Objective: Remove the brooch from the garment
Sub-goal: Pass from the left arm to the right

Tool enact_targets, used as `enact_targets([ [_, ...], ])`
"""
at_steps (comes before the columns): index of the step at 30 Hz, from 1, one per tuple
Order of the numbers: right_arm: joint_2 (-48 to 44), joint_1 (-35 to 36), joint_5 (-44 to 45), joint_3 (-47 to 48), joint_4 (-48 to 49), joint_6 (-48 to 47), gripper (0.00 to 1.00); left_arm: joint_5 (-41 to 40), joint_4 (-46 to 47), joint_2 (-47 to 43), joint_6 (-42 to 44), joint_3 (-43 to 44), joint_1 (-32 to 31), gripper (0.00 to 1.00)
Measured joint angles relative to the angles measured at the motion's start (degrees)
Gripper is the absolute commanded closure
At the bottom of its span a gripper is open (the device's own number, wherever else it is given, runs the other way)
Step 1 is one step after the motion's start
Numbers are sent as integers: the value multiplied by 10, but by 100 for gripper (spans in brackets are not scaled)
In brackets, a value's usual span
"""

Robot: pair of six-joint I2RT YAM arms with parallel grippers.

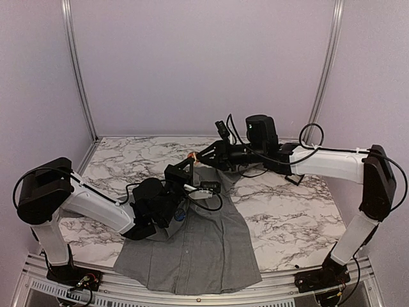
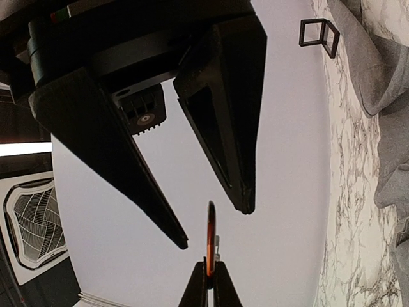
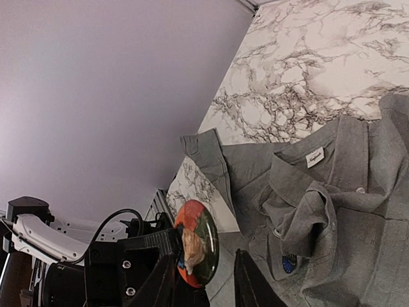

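- Top external:
  - The brooch [image 1: 192,155] is seen as a small orange spot lifted clear above the collar end of the garment [image 1: 198,249].
  - The garment is spread flat on the marble table [image 1: 287,211].
  - The brooch is pinched in the left gripper [image 1: 189,161], with the right gripper [image 1: 202,157] just beside it on the far side. Both are equally near.
- Left wrist:
  - The brooch [image 2: 211,240] is viewed edge-on, a thin upright disc clamped at its lower rim by the closed left gripper [image 2: 209,288].
  - The right gripper [image 2: 215,226] is held with its fingers apart, one tip on either side of the disc, neither touching.
  - The garment [image 2: 390,147] lies well off to one side.
- Right wrist:
  - The round red-and-green face of the brooch [image 3: 197,242] is turned partly towards the right gripper [image 3: 206,256], directly ahead between its spread fingers.
  - The left gripper [image 3: 167,242] is fixed on the rim furthest from the garment [image 3: 332,192].
  - A handover is judged likely, hinging on the spread fingers being closed across the disc.
  - No container is seen.
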Motion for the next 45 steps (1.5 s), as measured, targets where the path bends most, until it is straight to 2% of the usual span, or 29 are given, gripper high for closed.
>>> enact_targets([
  [21,9,-10,-44,-36,93,68,81,-2,0,7,-8,4,0,100],
  [26,11,-11,-46,-36,100,75,91,-2,4,7,-12,4,0,100],
  [29,15,-12,-47,-37,105,80,100,-4,4,7,-14,4,0,100],
  [33,16,-13,-51,-37,116,93,100,-6,4,7,-17,3,0,100],
  [36,16,-13,-52,-38,118,100,100,-7,4,7,-20,3,0,84],
  [42,16,-15,-51,-43,128,98,100,-29,4,7,-40,3,0,33],
  [45,16,-17,-47,-47,129,97,100,-49,3,6,-59,3,-2,14],
])
